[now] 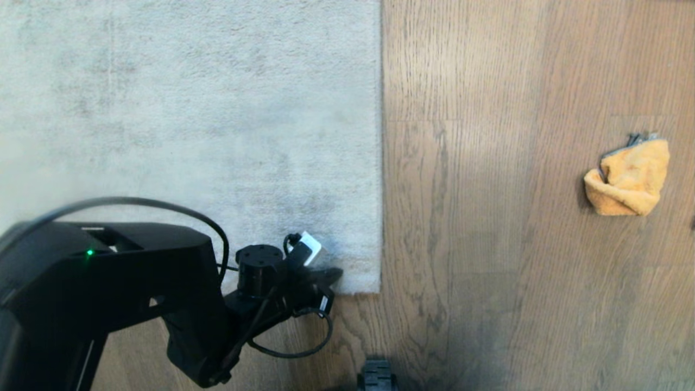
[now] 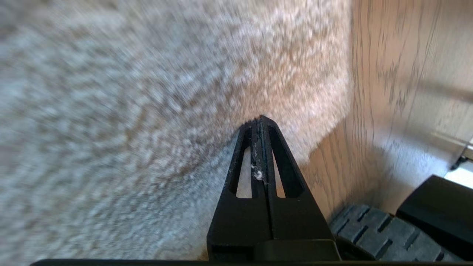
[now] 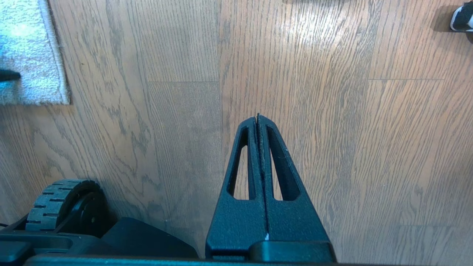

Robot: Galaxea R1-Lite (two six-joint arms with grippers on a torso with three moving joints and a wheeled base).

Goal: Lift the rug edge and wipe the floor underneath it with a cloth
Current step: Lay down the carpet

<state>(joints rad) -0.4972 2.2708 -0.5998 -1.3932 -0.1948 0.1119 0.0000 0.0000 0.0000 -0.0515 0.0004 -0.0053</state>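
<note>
The pale grey rug (image 1: 190, 136) lies flat, its rug edge (image 1: 380, 163) running straight up the head view beside the brown wood floor (image 1: 488, 244). My left gripper (image 1: 336, 274) is shut with nothing in it, its tip over the pile just inside the rug's near corner. In the left wrist view the shut left gripper (image 2: 260, 119) carries bits of lint, with the rug edge (image 2: 347, 81) just beyond it. The orange-yellow cloth (image 1: 627, 179) lies crumpled on the floor far to the right. My right gripper (image 3: 258, 117) hangs shut and empty over bare floor (image 3: 332, 111).
A black wheel of the base (image 3: 59, 201) sits close under the right arm, and a base part (image 1: 376, 377) shows at the head view's lower edge. The rug corner (image 3: 33, 55) shows in the right wrist view. A shoe (image 3: 462, 18) stands at its far corner.
</note>
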